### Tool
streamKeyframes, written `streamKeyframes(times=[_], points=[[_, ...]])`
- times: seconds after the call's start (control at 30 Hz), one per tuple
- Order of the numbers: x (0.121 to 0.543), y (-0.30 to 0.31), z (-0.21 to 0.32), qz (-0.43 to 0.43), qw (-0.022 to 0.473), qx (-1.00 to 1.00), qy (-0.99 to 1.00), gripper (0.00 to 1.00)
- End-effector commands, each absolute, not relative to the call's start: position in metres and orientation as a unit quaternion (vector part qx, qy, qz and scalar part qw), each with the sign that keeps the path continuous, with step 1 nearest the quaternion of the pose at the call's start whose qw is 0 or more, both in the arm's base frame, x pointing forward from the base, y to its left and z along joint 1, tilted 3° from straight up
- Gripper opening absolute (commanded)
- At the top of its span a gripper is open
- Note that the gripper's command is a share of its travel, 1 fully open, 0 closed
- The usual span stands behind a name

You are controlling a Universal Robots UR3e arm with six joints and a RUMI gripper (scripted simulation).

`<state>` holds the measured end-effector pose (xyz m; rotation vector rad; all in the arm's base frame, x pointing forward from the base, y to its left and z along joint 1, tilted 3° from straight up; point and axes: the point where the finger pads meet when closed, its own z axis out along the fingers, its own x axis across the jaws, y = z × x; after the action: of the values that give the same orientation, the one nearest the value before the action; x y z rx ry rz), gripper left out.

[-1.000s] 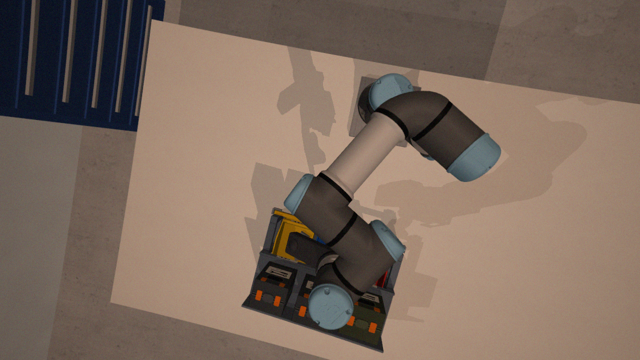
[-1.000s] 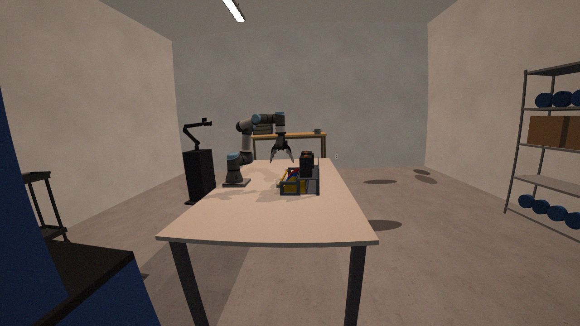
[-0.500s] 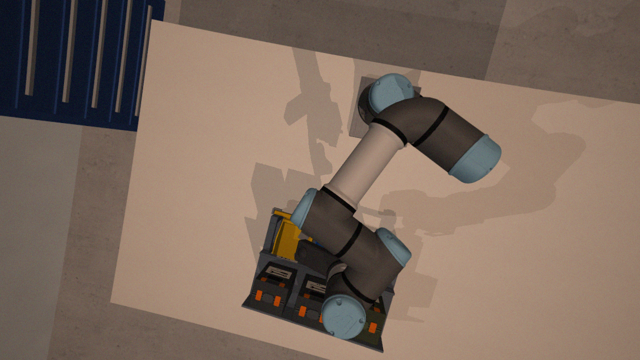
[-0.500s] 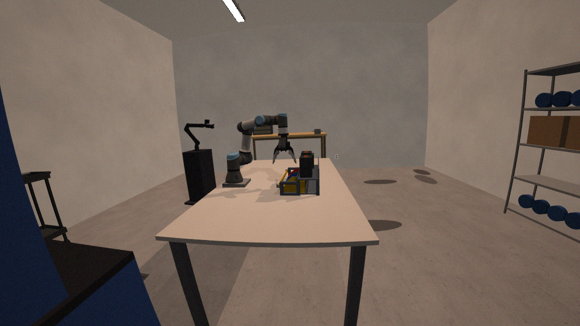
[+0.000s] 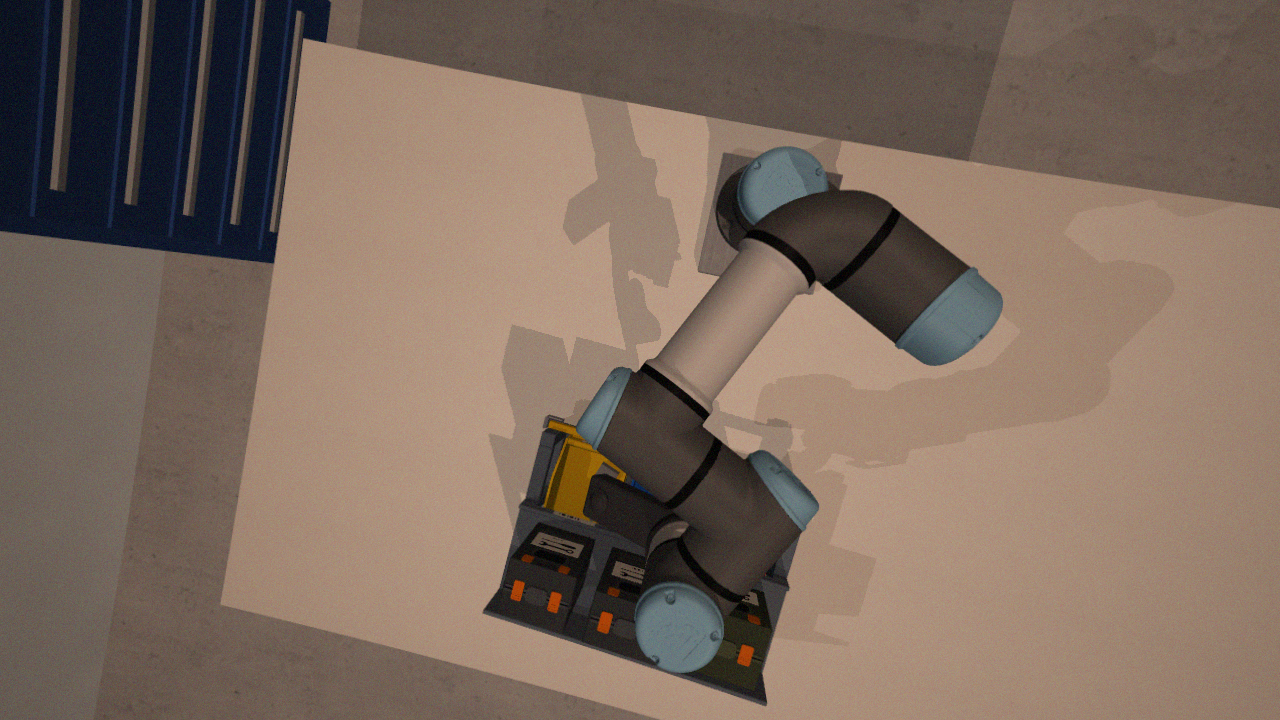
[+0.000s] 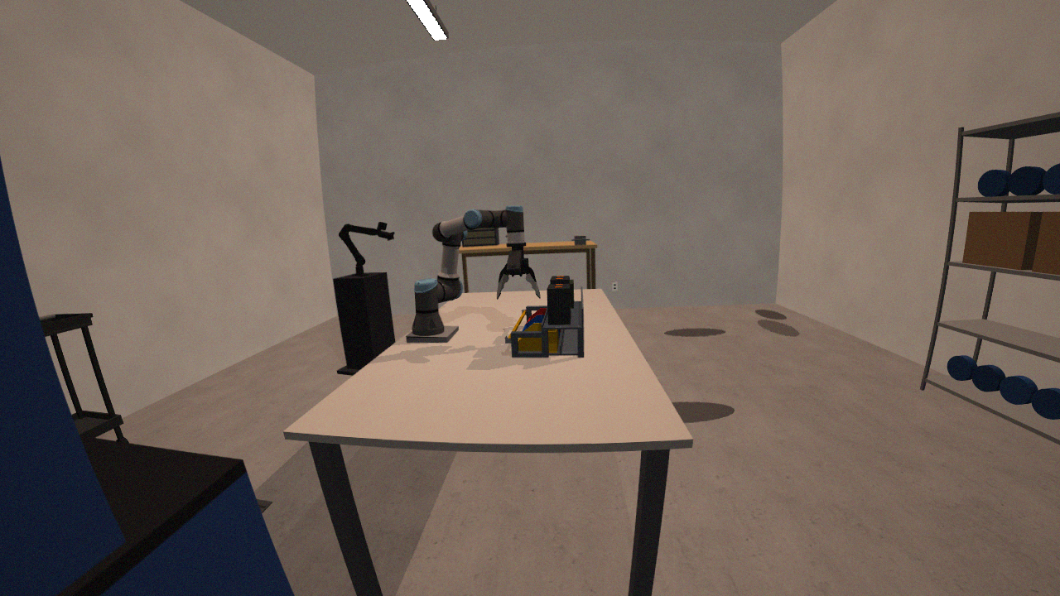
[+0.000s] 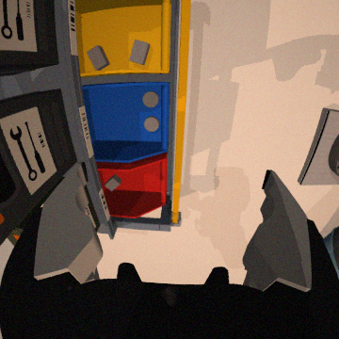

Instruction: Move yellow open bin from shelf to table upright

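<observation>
The yellow open bin (image 7: 123, 40) (image 6: 548, 333) sits in the grey shelf rack on the table, with two grey parts in it. It also shows in the overhead view (image 5: 572, 474), partly hidden by my arm, and in the room view (image 6: 530, 341). A blue bin (image 7: 126, 120) and a red bin (image 7: 134, 188) stand next to it in the same row. My gripper (image 7: 175, 167) (image 6: 516, 283) is open and empty, hovering above the rack near the red bin's end. Its left finger overlaps the rack's edge in the wrist view.
Three dark tool cases (image 5: 546, 568) with orange latches stand on the rack behind the bins. My arm's base (image 6: 430, 326) stands on the table's far left. The rack stands near the table's edge (image 5: 626, 689).
</observation>
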<state>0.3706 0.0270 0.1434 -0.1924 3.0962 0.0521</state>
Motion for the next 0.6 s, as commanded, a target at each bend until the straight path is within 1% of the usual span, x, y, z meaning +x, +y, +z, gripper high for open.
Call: streamKeyframes(times=[0.0, 0.57], points=[[0.3707, 0.0260, 0.1445, 0.016, 0.021, -0.062, 0.998, 1.00], [0.3688, 0.0220, 0.1461, 0.016, 0.021, -0.062, 0.998, 1.00]])
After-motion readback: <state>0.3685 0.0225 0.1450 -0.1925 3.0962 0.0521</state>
